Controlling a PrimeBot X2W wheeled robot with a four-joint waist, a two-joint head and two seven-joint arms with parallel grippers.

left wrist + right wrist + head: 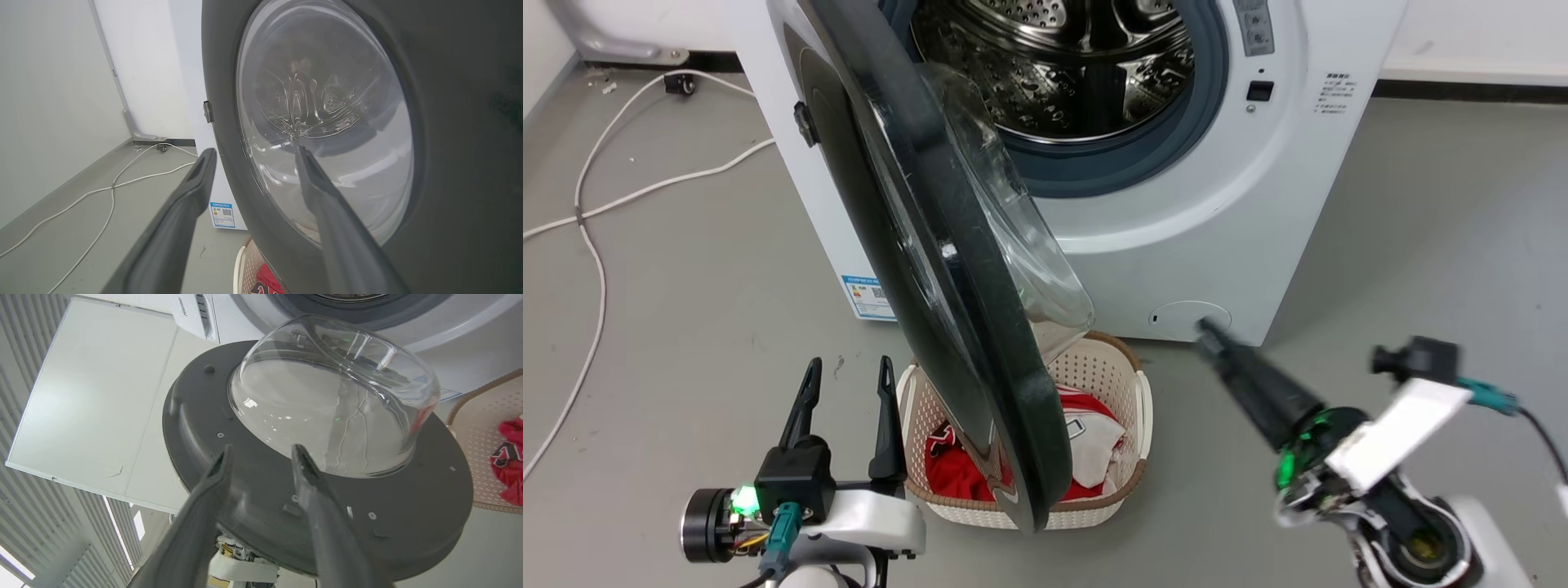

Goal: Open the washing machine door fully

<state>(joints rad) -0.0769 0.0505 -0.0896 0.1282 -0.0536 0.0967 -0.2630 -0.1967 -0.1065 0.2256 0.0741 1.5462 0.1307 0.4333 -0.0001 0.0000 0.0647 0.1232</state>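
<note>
The swing seems done: the washing machine door stands edge-on between the left gripper and right gripper, both jaws spread and empty.

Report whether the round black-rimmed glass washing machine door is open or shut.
Open: the round black-rimmed glass door stands swung out from the white machine front, leaving the perforated steel drum exposed.

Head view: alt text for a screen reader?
The washing machine door hangs wide open, edge-on, over a laundry basket of red and white clothes, with the steel drum exposed behind. The left gripper, jaws open, sits left of the basket; the blurred right gripper points in from the lower right.
</note>
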